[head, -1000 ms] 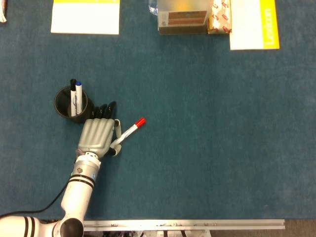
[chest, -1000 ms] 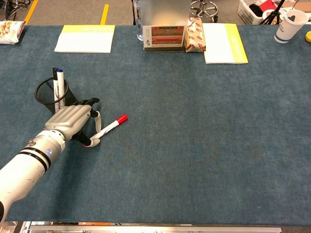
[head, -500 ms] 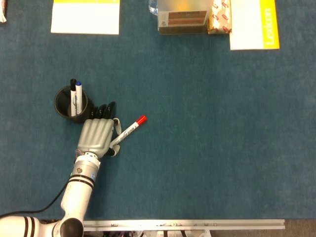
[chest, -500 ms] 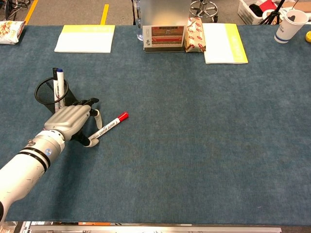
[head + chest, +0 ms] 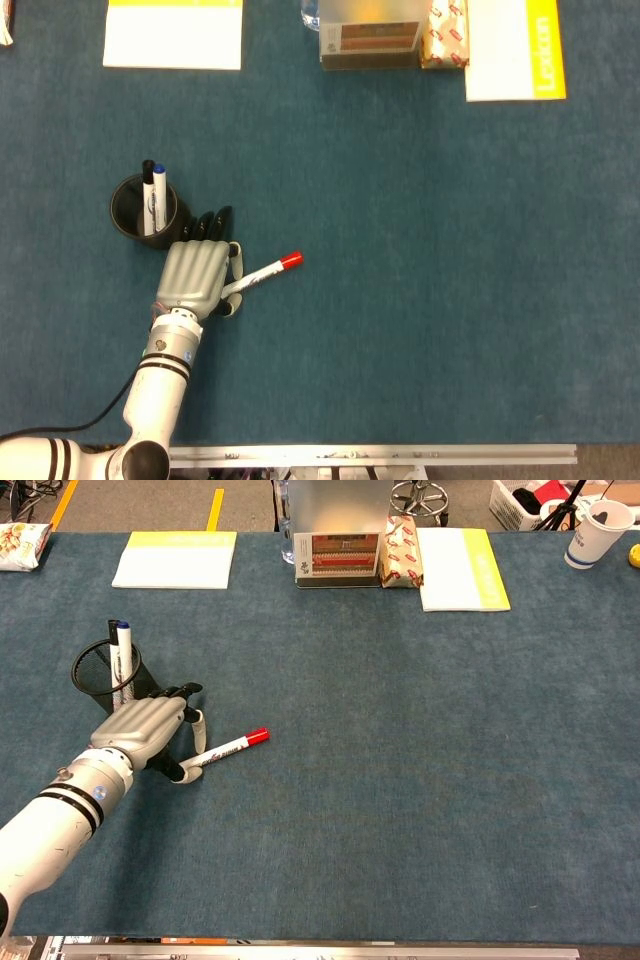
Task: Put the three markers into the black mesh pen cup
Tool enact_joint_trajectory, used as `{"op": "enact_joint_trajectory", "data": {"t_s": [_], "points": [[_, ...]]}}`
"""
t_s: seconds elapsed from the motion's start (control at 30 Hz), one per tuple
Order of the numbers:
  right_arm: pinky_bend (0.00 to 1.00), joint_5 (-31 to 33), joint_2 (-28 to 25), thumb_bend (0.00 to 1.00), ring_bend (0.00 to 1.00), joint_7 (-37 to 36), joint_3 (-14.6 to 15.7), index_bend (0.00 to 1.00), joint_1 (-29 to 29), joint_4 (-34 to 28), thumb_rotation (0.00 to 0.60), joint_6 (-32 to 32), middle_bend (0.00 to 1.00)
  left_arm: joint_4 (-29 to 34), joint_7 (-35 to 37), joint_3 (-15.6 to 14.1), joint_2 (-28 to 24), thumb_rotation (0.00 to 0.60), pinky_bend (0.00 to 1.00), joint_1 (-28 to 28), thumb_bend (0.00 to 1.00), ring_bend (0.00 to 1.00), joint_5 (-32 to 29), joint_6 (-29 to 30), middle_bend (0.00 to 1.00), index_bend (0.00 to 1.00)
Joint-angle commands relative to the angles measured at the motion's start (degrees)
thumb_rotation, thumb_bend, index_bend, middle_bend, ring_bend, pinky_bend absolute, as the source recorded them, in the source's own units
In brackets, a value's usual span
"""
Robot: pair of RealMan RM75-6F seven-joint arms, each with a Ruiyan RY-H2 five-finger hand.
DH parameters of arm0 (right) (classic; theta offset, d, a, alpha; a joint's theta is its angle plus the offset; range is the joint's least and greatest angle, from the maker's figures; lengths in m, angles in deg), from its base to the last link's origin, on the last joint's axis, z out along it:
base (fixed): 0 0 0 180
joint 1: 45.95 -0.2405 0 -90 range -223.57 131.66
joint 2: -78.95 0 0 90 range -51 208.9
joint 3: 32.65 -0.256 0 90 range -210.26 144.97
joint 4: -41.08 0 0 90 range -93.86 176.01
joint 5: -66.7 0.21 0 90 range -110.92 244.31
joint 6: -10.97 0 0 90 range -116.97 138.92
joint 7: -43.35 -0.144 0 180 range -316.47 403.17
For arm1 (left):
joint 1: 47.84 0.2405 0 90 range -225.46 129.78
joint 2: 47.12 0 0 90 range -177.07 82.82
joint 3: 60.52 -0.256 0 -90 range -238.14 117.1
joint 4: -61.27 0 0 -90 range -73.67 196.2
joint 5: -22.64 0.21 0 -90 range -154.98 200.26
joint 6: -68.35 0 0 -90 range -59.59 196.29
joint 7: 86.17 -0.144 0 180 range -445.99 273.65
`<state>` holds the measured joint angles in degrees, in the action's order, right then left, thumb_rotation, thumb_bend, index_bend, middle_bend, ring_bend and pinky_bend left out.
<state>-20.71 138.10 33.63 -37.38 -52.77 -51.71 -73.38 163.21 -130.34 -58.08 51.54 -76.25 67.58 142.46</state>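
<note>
Left hand (image 5: 197,273) pinches red-capped marker (image 5: 265,272) | chest view: paper cup (image 5: 598,532)

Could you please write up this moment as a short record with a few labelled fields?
left hand: left hand pinches the red-capped marker at its back end, cap pointing right
right hand: not in view
pen cup: black mesh pen cup upright beside the hand, with two markers standing in it
surface: blue table cover
far edge: yellow-and-white pad; paper cup at far right
</note>
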Motion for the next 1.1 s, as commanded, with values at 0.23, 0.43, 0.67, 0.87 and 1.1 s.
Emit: {"op": "enact_joint_trajectory", "data": {"t_s": [0.23, 0.43, 0.67, 0.87, 1.1], "points": [[0.38, 0.01, 0.02, 0.00, 0.11, 0.01, 0.00, 0.13, -0.01, 0.03, 0.600, 0.02, 0.19, 0.16, 0.32, 0.06, -0.18, 0.600, 0.07, 0.08, 0.24, 0.00, 0.31, 0.16, 0.00, 0.54], [0.38, -0.03, 0.02, 0.00, 0.11, 0.00, 0.00, 0.13, -0.01, -0.01, 0.600, 0.00, 0.19, 0.16, 0.70, -0.05, -0.23, 0.600, 0.07, 0.13, 0.24, 0.00, 0.96, 0.10, 0.00, 0.49], [0.38, -0.05, -0.01, 0.00, 0.11, -0.04, -0.01, 0.13, 0.03, -0.02, 0.600, -0.09, 0.19, 0.05, -0.06, -0.25, -0.35, 0.600, 0.07, 0.04, 0.24, 0.00, 0.19, -0.12, 0.00, 0.43], [0.38, -0.04, -0.01, 0.00, 0.11, -0.01, 0.00, 0.13, 0.02, -0.02, 0.600, -0.06, 0.19, 0.17, -0.82, -0.20, -0.37, 0.600, 0.07, -0.19, 0.24, 0.00, -0.78, -0.26, 0.00, 0.46], [0.38, -0.05, -0.02, 0.00, 0.11, 0.01, 0.02, 0.13, 0.04, -0.04, 0.600, -0.06, 0.19, 0.26, -1.04, -0.19, -0.40, 0.600, 0.07, -0.24, 0.24, 0.00, -1.12, -0.10, 0.00, 0.51]]}}
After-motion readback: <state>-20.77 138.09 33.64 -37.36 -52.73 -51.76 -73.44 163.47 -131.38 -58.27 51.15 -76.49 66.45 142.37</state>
